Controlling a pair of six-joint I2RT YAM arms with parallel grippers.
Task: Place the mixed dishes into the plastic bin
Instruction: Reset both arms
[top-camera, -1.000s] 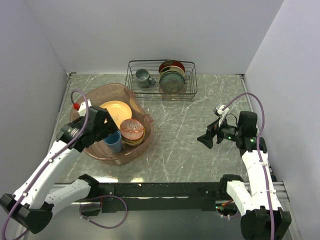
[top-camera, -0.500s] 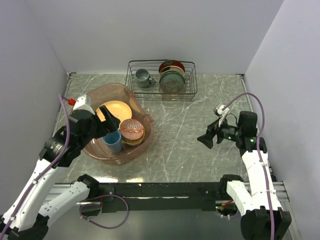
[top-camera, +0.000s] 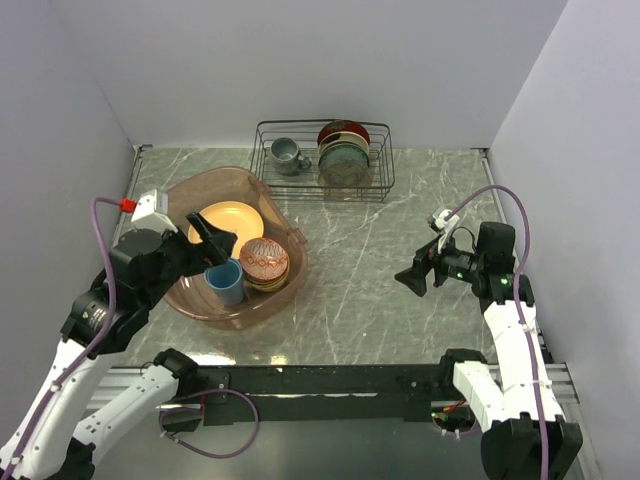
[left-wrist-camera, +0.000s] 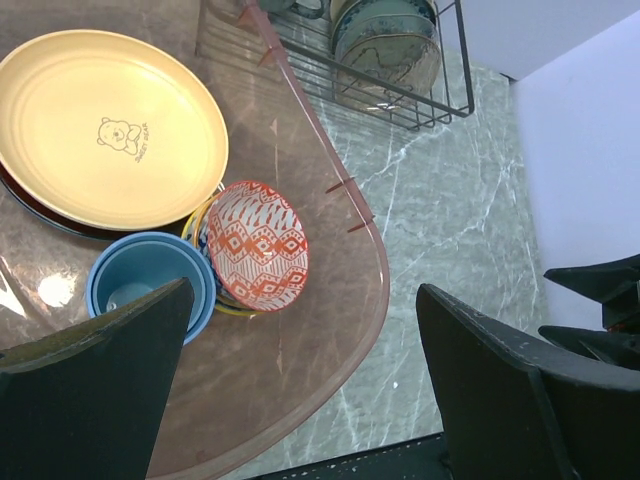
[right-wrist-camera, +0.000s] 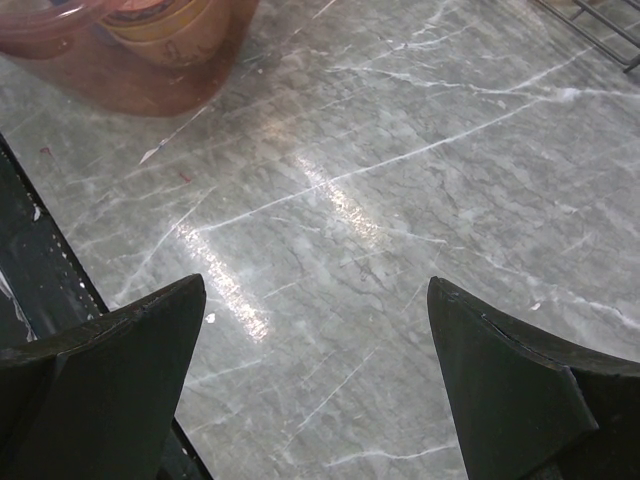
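Marbled counter (top-camera: 380, 300), plastic bin (top-camera: 215, 171) at frame left.
Yellow-orange plate (top-camera: 230, 220), red-patterned bowl (top-camera: 264, 258) and light-blue cup (top-camera: 226, 283) lie inside; left tool (top-camera: 218, 248) over the bin, right tool (top-camera: 408, 279) at frame right, both spread wide, holding nothing.

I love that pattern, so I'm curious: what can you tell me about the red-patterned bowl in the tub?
The red-patterned bowl is round and looks like glazed ceramic, its inside covered in orange-red diamonds and zigzags on white. It sits opening up, empty, stacked on other dishes whose yellow rims show beneath. It lies inside the plastic bin, toward its right side, close beside a light-blue cup and near the yellow-orange plate.
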